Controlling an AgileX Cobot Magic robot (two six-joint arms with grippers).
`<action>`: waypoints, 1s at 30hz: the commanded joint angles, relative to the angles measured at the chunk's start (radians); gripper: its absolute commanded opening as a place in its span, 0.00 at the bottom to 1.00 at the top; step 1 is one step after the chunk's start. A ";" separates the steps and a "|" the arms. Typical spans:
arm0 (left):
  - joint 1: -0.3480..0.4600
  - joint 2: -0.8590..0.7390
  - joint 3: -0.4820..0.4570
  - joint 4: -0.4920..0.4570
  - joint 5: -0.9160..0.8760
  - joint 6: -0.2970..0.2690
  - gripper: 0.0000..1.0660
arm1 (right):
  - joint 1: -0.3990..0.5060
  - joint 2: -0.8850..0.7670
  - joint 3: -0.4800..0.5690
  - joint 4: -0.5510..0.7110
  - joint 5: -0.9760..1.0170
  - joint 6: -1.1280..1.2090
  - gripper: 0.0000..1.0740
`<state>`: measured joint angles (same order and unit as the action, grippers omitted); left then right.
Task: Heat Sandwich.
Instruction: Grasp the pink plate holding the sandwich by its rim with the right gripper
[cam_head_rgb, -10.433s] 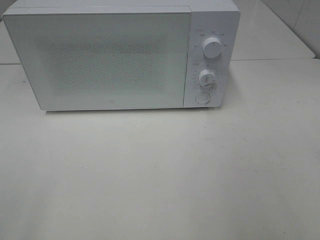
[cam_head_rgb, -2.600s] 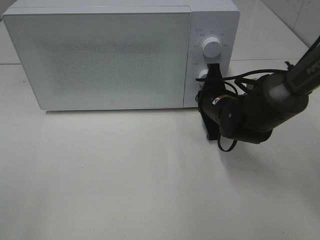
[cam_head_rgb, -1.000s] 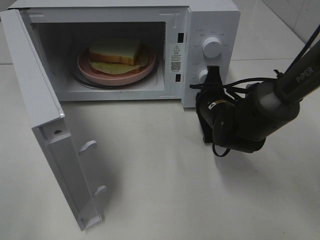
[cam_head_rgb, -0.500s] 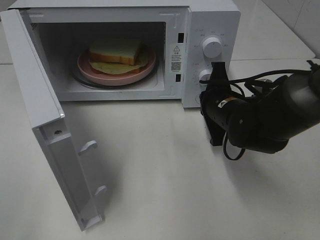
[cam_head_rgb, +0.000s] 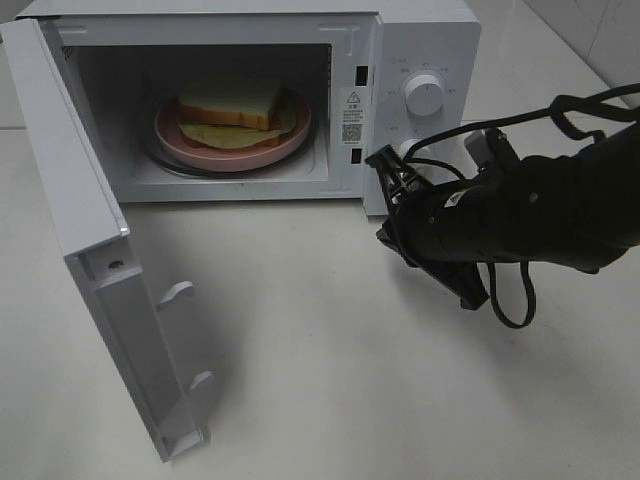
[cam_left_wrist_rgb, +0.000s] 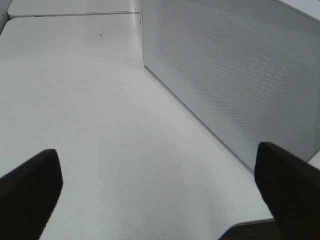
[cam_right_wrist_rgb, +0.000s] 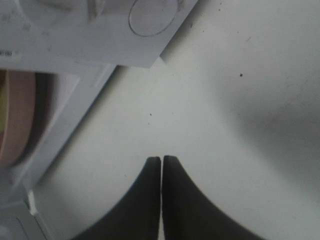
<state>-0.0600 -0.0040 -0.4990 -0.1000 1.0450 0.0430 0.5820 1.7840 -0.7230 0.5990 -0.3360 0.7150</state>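
Beside the boxy microwave (cam_head_rgb: 440, 60), right end effector (cam_right_wrist_rgb: 161, 160) is closed, left end effector (cam_left_wrist_rgb: 157, 187) spread.

The high camera looks down on the open microwave (cam_head_rgb: 420, 60) from above the tabletop's (cam_head_rgb: 330, 380) near edge. The left wrist camera sees its door (cam_left_wrist_rgb: 235, 75) from low down. The right wrist camera looks closely at its control panel (cam_right_wrist_rgb: 100, 45) corner.

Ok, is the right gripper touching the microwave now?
Apart. In the right wrist view, bare table lies between the right gripper, shut, and the microwave.
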 joint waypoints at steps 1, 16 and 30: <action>0.002 -0.023 0.003 0.002 -0.008 -0.005 0.97 | 0.001 -0.032 0.000 -0.015 0.110 -0.208 0.05; 0.002 -0.023 0.003 0.002 -0.008 -0.005 0.97 | 0.001 -0.180 0.000 -0.015 0.375 -0.715 0.06; 0.002 -0.023 0.003 0.002 -0.008 -0.005 0.97 | 0.001 -0.270 -0.011 -0.062 0.595 -1.245 0.09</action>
<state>-0.0600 -0.0040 -0.4990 -0.1000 1.0450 0.0430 0.5820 1.5240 -0.7220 0.5620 0.2220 -0.4440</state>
